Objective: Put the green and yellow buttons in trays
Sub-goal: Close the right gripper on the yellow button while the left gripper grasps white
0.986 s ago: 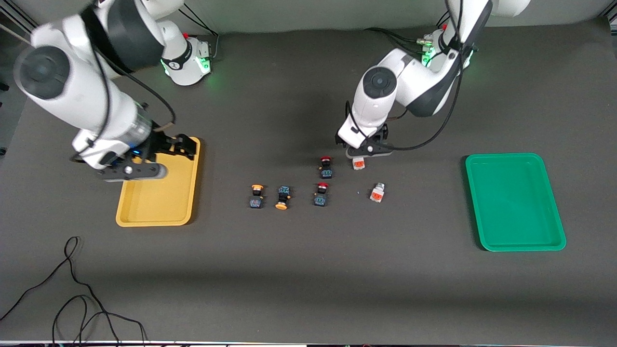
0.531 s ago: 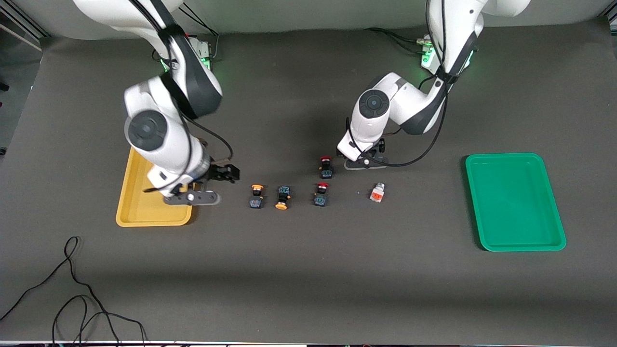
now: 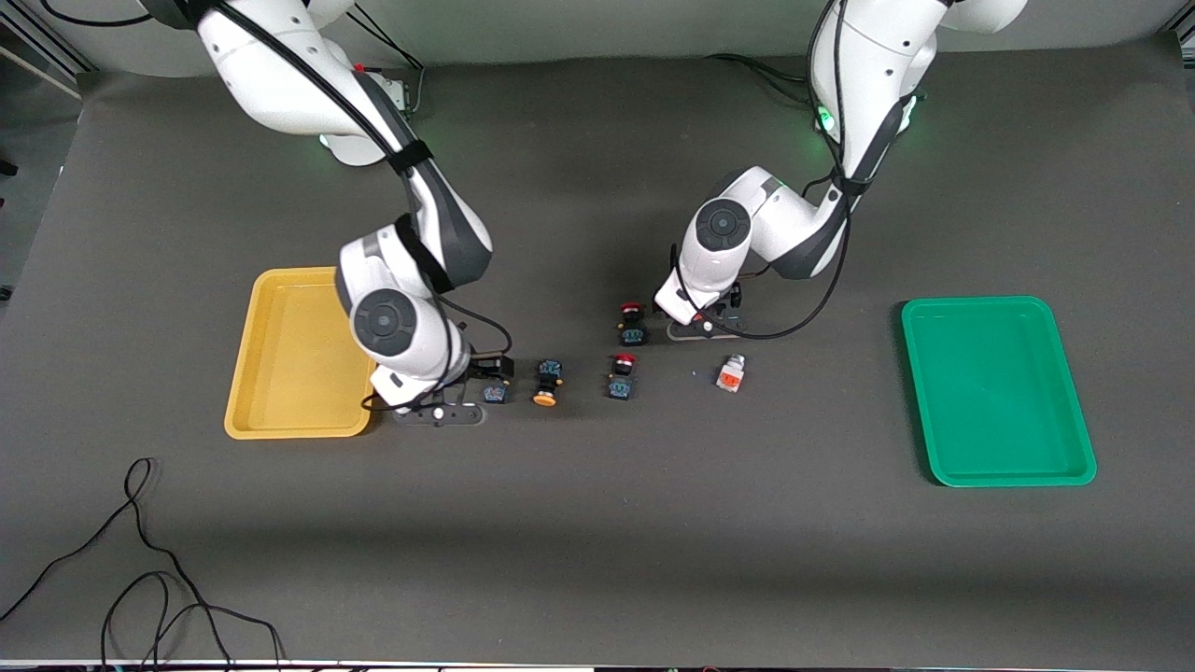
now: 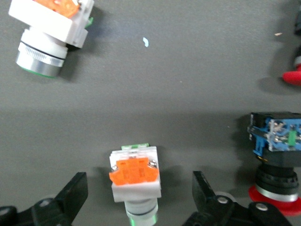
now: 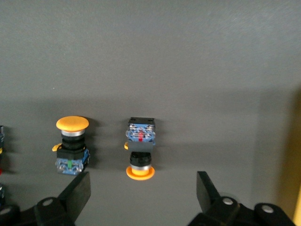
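Step in hand: approach. Both trays are empty. The left pincer (image 4: pixel 136 200) is spread around a whitish-grey button (image 4: pixel 135 181) lying on the surface; the right pincer (image 5: pixel 141 195) is spread over a yellow-capped button (image 5: pixel 140 150). Next: descend, then pinch each.

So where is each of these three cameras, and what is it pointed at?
Front: high across the table, facing both arms; sees yellow tray, green tray.
Left wrist: looks down at a white button inside the open left gripper.
Right wrist: looks down at two yellow buttons; open right gripper shows.
Shared: front and left wrist both show a red button beside it.
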Controlling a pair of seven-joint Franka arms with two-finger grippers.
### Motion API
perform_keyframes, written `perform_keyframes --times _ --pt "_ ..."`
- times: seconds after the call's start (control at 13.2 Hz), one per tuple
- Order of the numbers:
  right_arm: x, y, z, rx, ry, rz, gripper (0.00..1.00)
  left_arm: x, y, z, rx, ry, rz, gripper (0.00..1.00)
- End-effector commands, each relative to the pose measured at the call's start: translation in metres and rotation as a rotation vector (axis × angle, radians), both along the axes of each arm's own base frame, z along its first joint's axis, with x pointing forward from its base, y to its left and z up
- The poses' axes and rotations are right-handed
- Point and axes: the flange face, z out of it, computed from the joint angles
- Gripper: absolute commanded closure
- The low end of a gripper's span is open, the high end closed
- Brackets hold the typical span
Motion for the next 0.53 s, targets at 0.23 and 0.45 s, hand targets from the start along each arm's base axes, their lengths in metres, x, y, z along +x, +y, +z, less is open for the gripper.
perform_keyframes --times 0.23,0.45 --pt "-0.008 0.026 -0.047 -0.013 -0.022 -0.064 0.0 0.002 0.002 0.004 0.005 -0.021 0.012 0.63" --pt "-0.006 0.023 -0.06 -0.022 -0.032 -0.061 0.0 0.004 0.003 0.009 0.006 -0.024 0.017 0.69"
